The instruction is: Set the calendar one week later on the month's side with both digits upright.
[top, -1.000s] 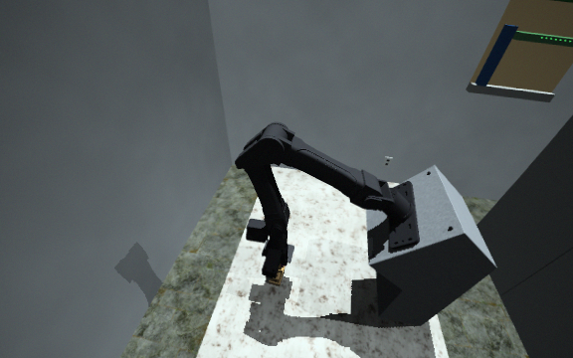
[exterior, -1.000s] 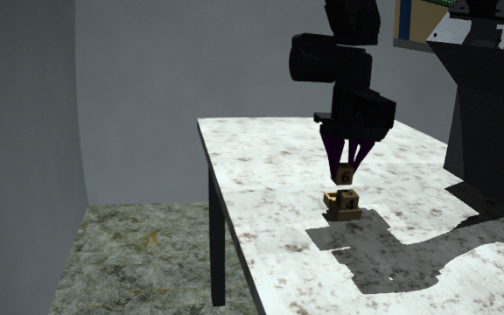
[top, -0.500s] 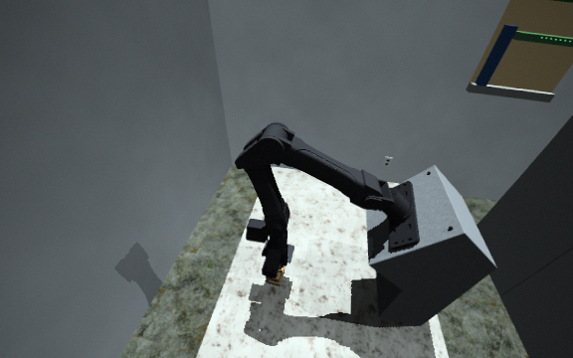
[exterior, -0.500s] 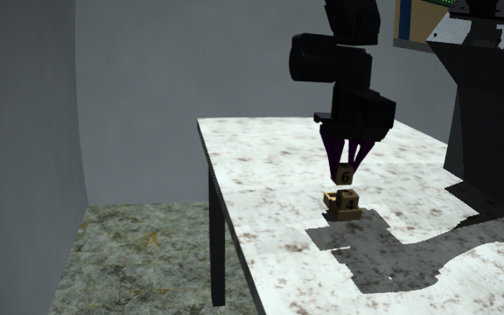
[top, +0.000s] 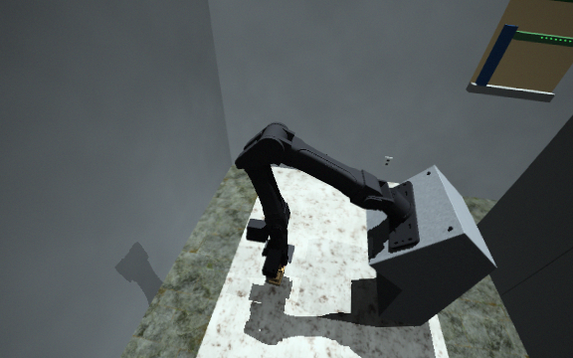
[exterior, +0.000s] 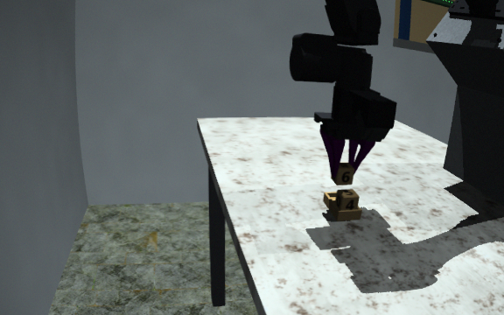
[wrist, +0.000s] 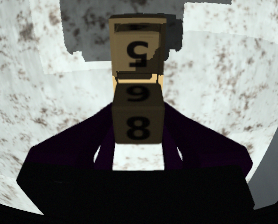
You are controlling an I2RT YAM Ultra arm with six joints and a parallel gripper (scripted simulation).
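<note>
My gripper [exterior: 343, 168] [wrist: 138, 109] is shut on a tan number cube [exterior: 344, 179] [wrist: 138, 137], held above the tray and clear of it. This cube shows an upright 6 toward the exterior camera; the wrist view shows an 8 and a digit reading as 6 or 9. The small tan tray [exterior: 347, 215] [wrist: 135, 18] stands on the table. A second cube [exterior: 348, 199] [wrist: 137, 37] is in the tray's right part in the exterior view, showing 4 on its side and 5 on top; the left part looks unoccupied. The month name is not readable. In the top view the arm mostly hides these things.
The speckled white table [top: 316, 199] [exterior: 278, 144] carries the arm's dark shadow around the tray. The grey arm pedestal [top: 431, 214] [exterior: 479, 131] stands to the right. The table's left edge lies left of the tray. A board [top: 530, 65] is on the back wall.
</note>
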